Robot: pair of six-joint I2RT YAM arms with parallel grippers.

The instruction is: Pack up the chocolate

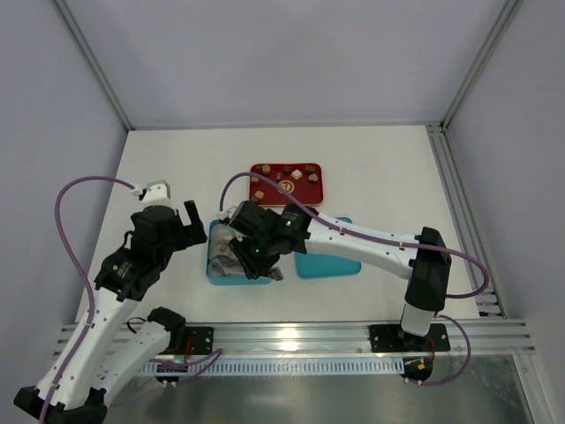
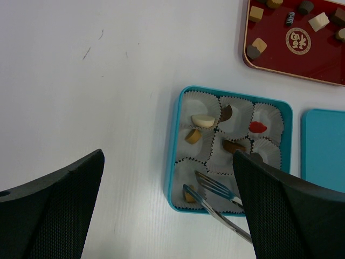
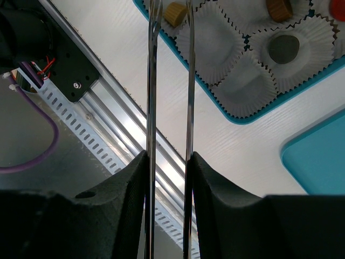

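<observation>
Right wrist: chocolate [image 3: 175, 13] beyond right claw [image 3: 168, 162].

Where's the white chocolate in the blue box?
Left wrist view: the white chocolate sits in the top-left paper cup of the box, above a tan piece and left of a dark brown piece.

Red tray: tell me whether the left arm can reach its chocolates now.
Probably yes: the left gripper is open and bare table lies between it and the red tray, though the right arm over the teal box crowds it.
</observation>
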